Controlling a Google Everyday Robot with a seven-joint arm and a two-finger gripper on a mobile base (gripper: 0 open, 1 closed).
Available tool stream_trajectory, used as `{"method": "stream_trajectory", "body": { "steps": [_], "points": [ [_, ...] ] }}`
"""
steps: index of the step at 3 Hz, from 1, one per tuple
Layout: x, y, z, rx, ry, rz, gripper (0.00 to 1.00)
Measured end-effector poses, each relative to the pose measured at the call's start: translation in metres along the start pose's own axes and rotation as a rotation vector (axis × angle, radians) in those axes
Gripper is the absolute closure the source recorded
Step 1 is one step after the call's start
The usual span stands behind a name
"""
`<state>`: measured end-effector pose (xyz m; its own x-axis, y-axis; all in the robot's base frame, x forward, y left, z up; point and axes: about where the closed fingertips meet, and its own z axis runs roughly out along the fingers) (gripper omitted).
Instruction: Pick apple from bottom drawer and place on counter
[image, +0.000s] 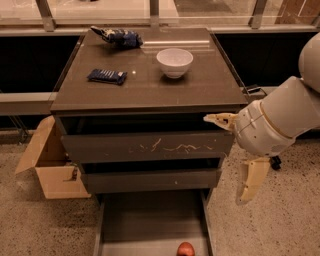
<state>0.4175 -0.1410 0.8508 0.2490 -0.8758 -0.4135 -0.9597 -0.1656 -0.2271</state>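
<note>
Nearest, the apple (185, 248) rests on the floor of the pulled-out bottom drawer (145, 225), toward its outer end. Further back, the gripper (224, 159) hangs empty beside the cabinet's right side, fingers spread wide, well above the apple. Beyond, the counter (200, 90) carries a white bowl (174, 61), a blue packet (106, 76) and a dark bag (117, 36).

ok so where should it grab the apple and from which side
Probably grip the apple across its round middle, from straight above: it lies on the bottom drawer floor with nothing over it. The gripper, open, is by the cabinet's right side.
</note>
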Motion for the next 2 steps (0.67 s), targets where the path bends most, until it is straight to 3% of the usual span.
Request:
{"method": "stream_trajectory", "body": {
  "steps": [1,2],
  "points": [
    [0.005,0.012,0.032,-0.069,0.011,-0.098,0.00],
    [0.017,0.032,0.087,-0.182,-0.028,-0.243,0.00]
  ]
}}
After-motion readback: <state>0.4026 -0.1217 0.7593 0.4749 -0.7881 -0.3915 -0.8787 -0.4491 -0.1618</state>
